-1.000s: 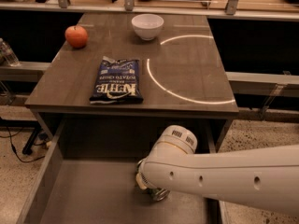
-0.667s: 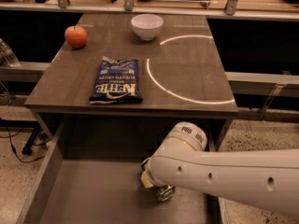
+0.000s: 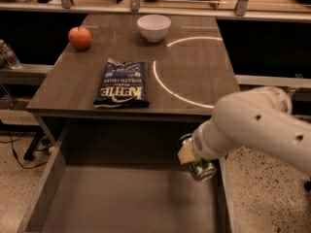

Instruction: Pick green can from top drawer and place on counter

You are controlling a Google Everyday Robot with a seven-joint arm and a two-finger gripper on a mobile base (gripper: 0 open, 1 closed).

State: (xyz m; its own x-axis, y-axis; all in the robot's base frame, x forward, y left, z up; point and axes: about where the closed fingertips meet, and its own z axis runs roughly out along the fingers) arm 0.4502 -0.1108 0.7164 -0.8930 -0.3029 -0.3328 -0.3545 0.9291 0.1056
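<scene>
**A:** In the camera view, where is the gripper?

**B:** The gripper (image 3: 192,158) hangs just below the counter's (image 3: 204,76) front edge, near its front right corner, over the right side of the open top drawer (image 3: 121,200). The white arm (image 3: 257,125) reaches in from the right.

**A:** And what is it doing?

**B:** It is clenched on the green can (image 3: 202,170). One pale finger pad (image 3: 184,155) presses against the can's upper side.

**A:** How does the can sit?

**B:** Tilted, with one silver end up toward the counter edge and the other pointing down to the right. It is off the drawer floor, close to the drawer's right wall, with a faint shadow on the floor to its left.

**A:** What is on the counter?

**B:** A blue Kettle chip bag (image 3: 122,83) lies flat toward the front left. A red apple (image 3: 80,38) sits by the back left corner, and a white bowl (image 3: 153,27) stands at the back edge near the middle. The white circle line (image 3: 163,86) curves across the right half, just beside the bag.
</scene>
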